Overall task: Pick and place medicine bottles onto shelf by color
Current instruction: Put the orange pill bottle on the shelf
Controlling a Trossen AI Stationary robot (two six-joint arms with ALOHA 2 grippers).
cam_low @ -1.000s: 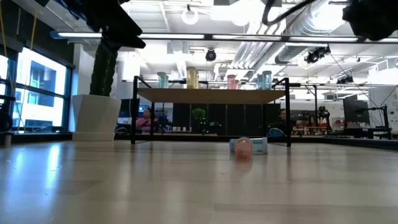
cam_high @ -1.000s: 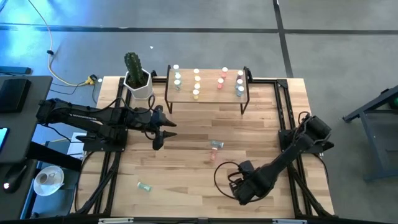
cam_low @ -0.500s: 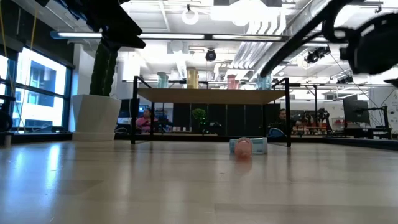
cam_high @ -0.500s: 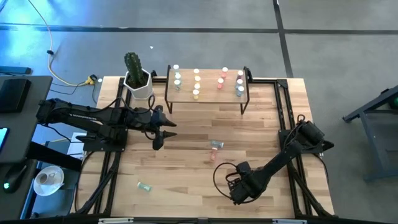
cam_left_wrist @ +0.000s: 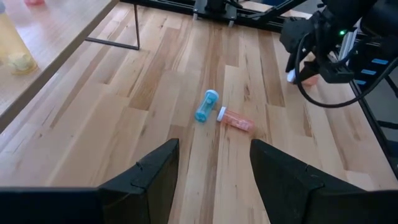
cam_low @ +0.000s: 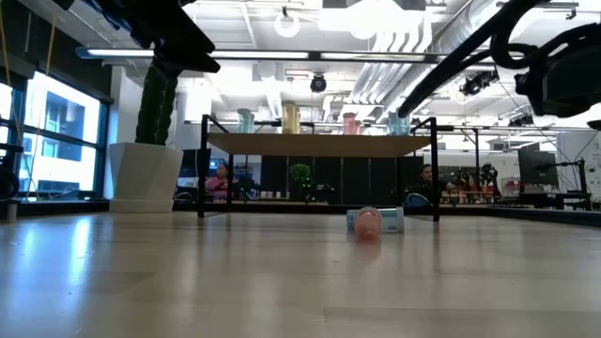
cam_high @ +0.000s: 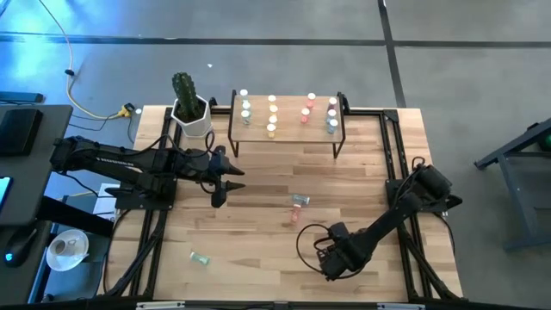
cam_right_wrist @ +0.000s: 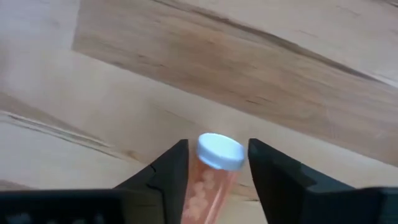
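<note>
Grey floor point(cam_high: 258, 60), bright windows point(cam_low: 56, 131), ceiling ducts point(cam_low: 404, 66)

Right gripper point(cam_right_wrist: 214, 171) low near table's front edge, fingers open around a pink bottle point(cam_right_wrist: 208, 180). Left gripper point(cam_left_wrist: 214, 168) hovering mid-table, fingers apart, empty.

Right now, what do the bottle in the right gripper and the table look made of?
Pink bottle: looks like translucent plastic, since pills show through; matte white cap, likely plastic. It sits between the right gripper's fingers. Table: pale wood planks with visible grain and a smooth finish.
</note>
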